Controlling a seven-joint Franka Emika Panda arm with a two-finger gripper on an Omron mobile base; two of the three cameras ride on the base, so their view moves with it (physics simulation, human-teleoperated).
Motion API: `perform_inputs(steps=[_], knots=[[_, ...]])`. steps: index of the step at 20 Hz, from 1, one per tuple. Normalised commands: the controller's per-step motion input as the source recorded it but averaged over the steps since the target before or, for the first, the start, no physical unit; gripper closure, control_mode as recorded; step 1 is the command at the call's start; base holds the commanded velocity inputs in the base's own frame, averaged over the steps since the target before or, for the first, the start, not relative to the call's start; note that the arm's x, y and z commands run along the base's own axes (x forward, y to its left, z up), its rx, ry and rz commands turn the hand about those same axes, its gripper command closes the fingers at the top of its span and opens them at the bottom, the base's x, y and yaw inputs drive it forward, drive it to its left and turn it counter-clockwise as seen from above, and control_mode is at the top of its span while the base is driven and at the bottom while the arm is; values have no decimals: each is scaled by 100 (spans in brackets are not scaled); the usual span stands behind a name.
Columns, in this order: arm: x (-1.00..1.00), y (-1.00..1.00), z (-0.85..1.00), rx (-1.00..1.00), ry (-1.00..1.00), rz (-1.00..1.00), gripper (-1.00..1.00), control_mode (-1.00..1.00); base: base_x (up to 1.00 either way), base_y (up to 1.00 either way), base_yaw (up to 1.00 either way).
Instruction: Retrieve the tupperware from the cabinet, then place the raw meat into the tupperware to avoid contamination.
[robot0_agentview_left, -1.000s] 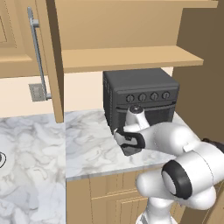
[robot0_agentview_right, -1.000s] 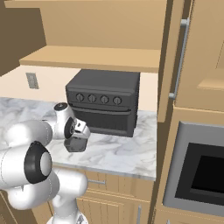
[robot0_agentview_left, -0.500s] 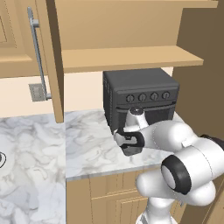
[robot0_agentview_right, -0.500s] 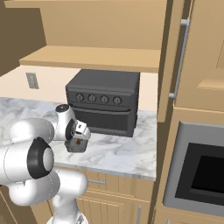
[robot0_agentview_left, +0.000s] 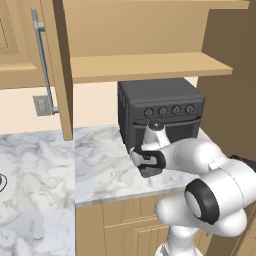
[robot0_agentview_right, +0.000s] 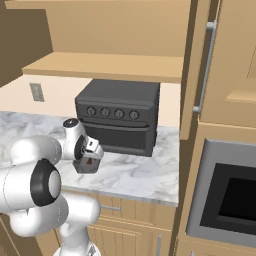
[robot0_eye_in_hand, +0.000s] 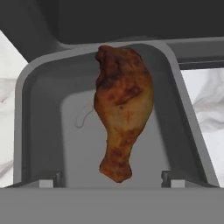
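The meat (robot0_eye_in_hand: 122, 113) lies in the tub (robot0_eye_in_hand: 35, 87), right under the gripper (robot0_eye_in_hand: 111, 178), its long side pointing away from the fingers. The fingers look spread, holding nothing. The tub sits on the counter (robot0_agentview_left: 100, 160) by the oven (robot0_agentview_right: 120, 115).

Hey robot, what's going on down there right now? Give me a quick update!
Pincer open, low over tupperware. Raw meat inside tupperware, on counter before toaster oven. Nothing blocking.
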Motion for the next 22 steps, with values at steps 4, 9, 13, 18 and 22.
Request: perform_inputs(steps=[4,9,13,18,22], knots=[[0,0,20,0,0,0,-100,-100,0,0,0],[0,0,3,0,1,0,-100,-100,0,0,0],[0,0,-7,0,0,0,-100,-100,0,0,0],[0,0,-12,1,0,0,-100,-100,0,0,0],[-3,0,-4,1,-3,-3,-100,-100,0,0,0]])
